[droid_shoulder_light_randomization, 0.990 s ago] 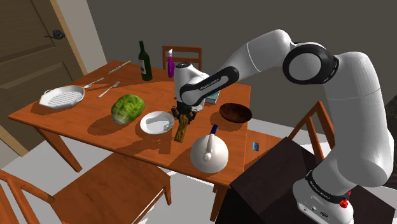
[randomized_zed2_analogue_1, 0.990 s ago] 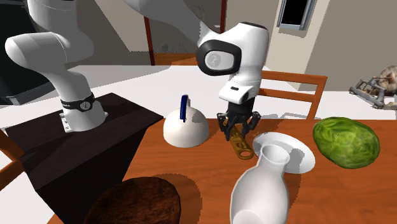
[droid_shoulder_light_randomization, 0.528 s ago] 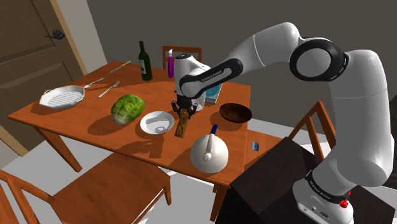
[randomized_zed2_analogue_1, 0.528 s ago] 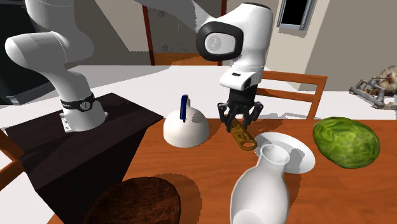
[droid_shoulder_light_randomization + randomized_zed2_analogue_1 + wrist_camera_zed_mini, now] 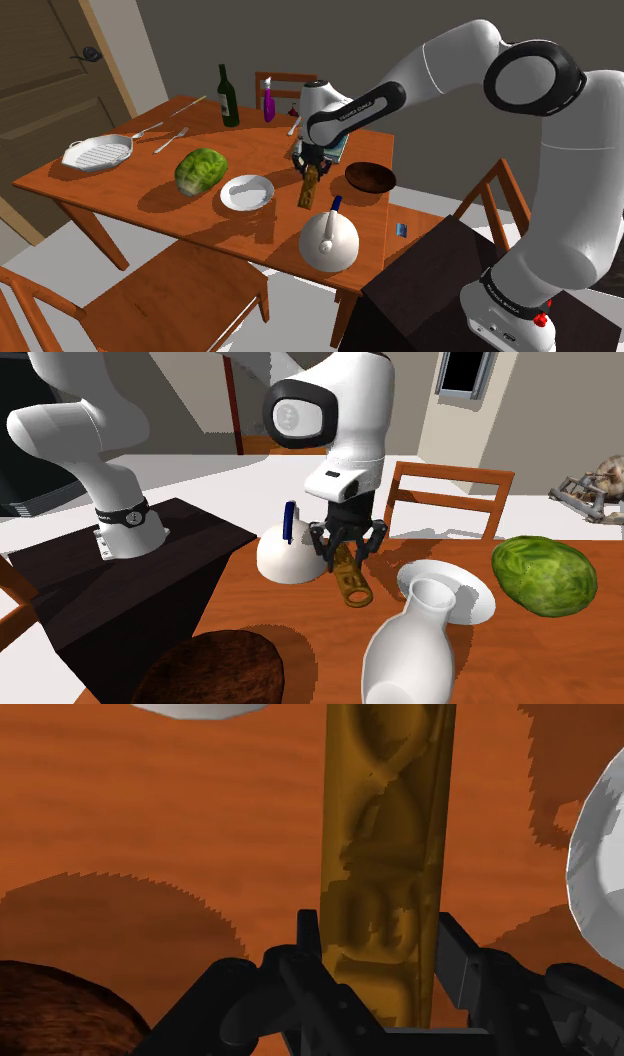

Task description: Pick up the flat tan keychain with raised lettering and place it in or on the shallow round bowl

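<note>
Keychain (image 5: 310, 187): flat, tan-brown, with raised lettering on its face, clamped at one end between the two black fingers of the gripper (image 5: 307, 166). It hangs downward from the fingers with a slight tilt, clear of the wooden table (image 5: 120, 182).

In the wrist view the fingers press against both long edges of the keychain (image 5: 385, 854), and the gripper (image 5: 375, 944) is closed on it. The second exterior view shows the keychain (image 5: 350, 578) below the gripper (image 5: 345, 548), ring end lowest.

In the shoulder view the shallow white bowl (image 5: 247, 192) sits on the table to the left of the keychain, apart from it. The bowl (image 5: 478, 602) holds nothing.

A dark brown bowl (image 5: 370, 177) stands to the right of the keychain in the shoulder view. A white domed kettle (image 5: 328, 240) with a blue handle sits nearer the table edge. A green melon (image 5: 200, 170) lies beyond the white bowl. A white vase (image 5: 415, 647) stands in the second exterior view's foreground, overlapping the white bowl.
</note>
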Robot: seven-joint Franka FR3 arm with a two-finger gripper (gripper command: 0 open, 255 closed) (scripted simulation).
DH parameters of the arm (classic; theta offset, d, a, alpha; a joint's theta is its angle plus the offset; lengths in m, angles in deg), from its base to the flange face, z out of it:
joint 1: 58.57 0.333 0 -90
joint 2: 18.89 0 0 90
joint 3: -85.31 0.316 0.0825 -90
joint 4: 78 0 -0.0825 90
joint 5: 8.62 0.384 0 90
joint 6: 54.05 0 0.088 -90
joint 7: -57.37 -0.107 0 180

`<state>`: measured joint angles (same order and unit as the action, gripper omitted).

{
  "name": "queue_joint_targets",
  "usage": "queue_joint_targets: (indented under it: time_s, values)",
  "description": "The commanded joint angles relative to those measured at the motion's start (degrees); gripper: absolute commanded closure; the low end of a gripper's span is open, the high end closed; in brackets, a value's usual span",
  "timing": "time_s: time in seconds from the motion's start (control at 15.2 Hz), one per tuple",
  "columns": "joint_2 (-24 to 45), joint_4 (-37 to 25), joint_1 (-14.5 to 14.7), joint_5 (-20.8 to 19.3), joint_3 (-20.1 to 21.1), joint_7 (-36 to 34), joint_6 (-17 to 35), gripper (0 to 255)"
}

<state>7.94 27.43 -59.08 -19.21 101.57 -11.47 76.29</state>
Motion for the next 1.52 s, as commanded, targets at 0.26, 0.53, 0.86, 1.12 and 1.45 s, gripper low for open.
queue_joint_targets:
  time_s: [0.26,0.53,0.86,1.12,1.45]
  values:
    - [-4.57,6.94,-6.17,1.63,-1.10,7.52,2.81,255]
    - [-7.30,10.88,-10.21,2.75,-2.09,12.90,4.33,255]
    - [-9.76,14.28,-15.08,4.02,-3.70,19.94,5.62,255]
    - [-10.94,15.80,-18.86,4.88,-5.21,25.69,6.20,255]
    - [-9.66,16.56,-21.05,4.83,-6.48,28.98,8.34,255]
